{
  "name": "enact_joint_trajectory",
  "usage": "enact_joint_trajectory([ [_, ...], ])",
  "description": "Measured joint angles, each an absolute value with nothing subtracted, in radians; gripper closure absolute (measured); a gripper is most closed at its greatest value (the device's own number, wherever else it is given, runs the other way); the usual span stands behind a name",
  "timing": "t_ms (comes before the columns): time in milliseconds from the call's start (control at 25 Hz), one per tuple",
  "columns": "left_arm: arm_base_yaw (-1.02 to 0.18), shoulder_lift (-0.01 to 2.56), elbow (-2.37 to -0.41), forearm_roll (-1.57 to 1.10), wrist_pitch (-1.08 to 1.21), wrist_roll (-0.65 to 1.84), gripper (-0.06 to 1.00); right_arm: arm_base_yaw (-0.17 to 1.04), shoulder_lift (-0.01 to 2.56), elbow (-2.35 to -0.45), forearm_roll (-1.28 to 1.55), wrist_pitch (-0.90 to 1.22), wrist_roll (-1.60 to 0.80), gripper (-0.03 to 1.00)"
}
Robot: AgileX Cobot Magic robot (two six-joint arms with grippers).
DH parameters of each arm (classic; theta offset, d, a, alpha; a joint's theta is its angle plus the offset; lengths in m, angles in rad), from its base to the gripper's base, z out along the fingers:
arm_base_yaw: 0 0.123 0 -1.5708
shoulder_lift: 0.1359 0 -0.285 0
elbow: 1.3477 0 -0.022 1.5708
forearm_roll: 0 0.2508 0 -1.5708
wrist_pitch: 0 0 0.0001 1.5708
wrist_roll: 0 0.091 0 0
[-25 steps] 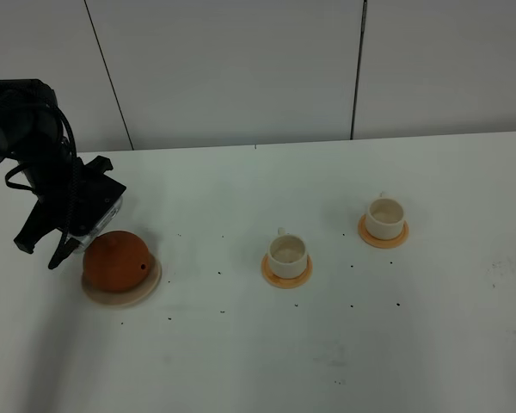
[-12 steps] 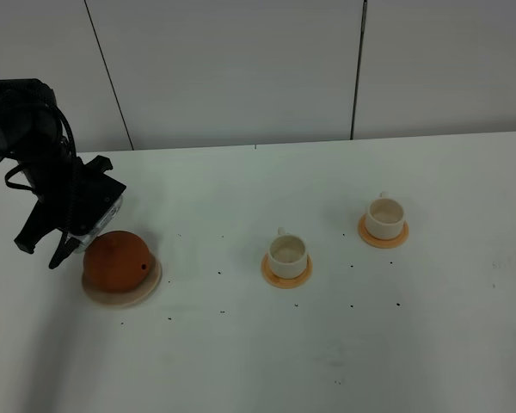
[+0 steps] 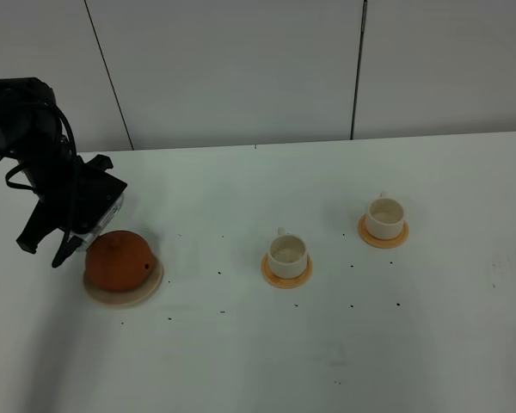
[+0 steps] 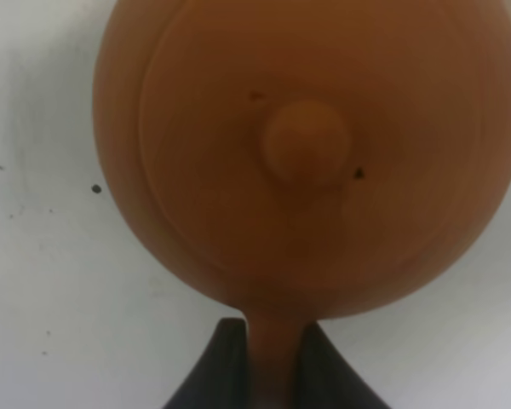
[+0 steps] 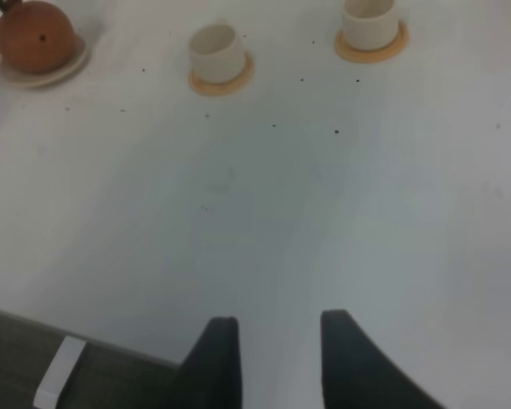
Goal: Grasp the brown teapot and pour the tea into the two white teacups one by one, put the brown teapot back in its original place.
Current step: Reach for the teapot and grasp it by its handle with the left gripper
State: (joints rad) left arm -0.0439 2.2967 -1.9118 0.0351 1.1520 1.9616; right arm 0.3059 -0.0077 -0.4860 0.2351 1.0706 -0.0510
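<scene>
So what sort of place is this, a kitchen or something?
Probably a robot test bench: a white table against plain wall panels, a black robot arm, and just a brown teapot and two white teacups set out.

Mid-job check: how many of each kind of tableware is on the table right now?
brown teapot: 1
white teacups: 2
orange coasters: 2
beige saucer: 1
Total: 6

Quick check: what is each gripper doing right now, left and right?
Left gripper: closed on the brown teapot, at its handle.
Right gripper: open, holding nothing.
</scene>
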Motion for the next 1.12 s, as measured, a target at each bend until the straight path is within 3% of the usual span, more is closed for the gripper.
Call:
enact_joint_trajectory([
  [1120, -0.047, 2.233, -1.912, -0.078, 1.185, 1.911, 0.77, 0.306, -0.008, -0.486, 0.235, 1.071, -0.051, 0.74],
])
